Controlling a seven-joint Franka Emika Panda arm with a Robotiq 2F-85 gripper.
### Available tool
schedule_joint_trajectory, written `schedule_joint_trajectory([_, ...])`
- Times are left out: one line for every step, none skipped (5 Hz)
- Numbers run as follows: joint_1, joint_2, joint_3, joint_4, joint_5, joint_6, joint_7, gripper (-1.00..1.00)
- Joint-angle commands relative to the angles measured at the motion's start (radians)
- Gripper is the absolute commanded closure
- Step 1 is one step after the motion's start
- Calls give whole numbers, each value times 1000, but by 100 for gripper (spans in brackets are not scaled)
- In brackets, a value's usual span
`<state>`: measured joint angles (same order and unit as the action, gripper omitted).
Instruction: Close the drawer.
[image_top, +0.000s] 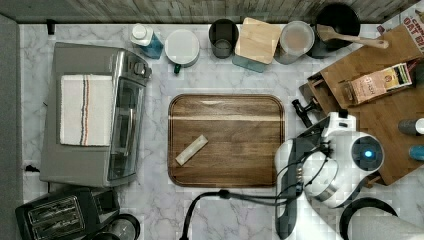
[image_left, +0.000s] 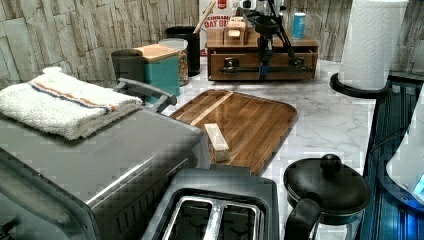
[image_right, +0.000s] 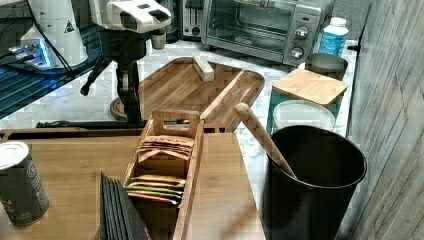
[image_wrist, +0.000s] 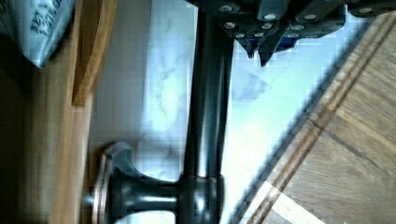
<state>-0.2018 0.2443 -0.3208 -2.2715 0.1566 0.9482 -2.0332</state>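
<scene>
1. Hovering at the drawer (image_left: 262, 61) front, the tool (image_left: 263, 67) sits w/ its fingertips against the black bar handle (image_wrist: 205, 93); the wrist view shows both tips together beside the bar, not around it, so I read them as closed on nothing.
2. Drawer sits under the wooden cabinet top (image_right: 75, 170) at the back of the marble worktop (image_top: 150, 210), in the top view's right. It looks pulled out a little, its rim (image_top: 316, 85) showing past the cabinet edge.
3. To do it well, I'd say: push square on the handle near its middle, straight toward the cabinet, slow and level, so the box doesn't rack or jam.
4. Nearby: dark serving tray (image_top: 225, 140) w/ a small pale block (image_top: 191, 150) just beside the drawer front, apart from it.
5. Tea-bag box (image_right: 165, 160), can (image_right: 20, 182) stand on the cabinet top; a hard shove could rattle them.
6. Nothing seems to block the drawer's path.
</scene>
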Motion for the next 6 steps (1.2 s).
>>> schedule_joint_trajectory([-82,132,-77,393,49,125,-80,100])
schedule_joint_trajectory([-47,107,-111,385,-18,85,10,100])
schedule_joint_trajectory([-57,106,-100,385,-25,85,16,100])
schedule_joint_trajectory([-54,106,-103,385,-23,85,13,100])
schedule_joint_trajectory([-54,106,-103,385,-23,85,13,100])
schedule_joint_trajectory([-54,106,-103,385,-23,85,14,100])
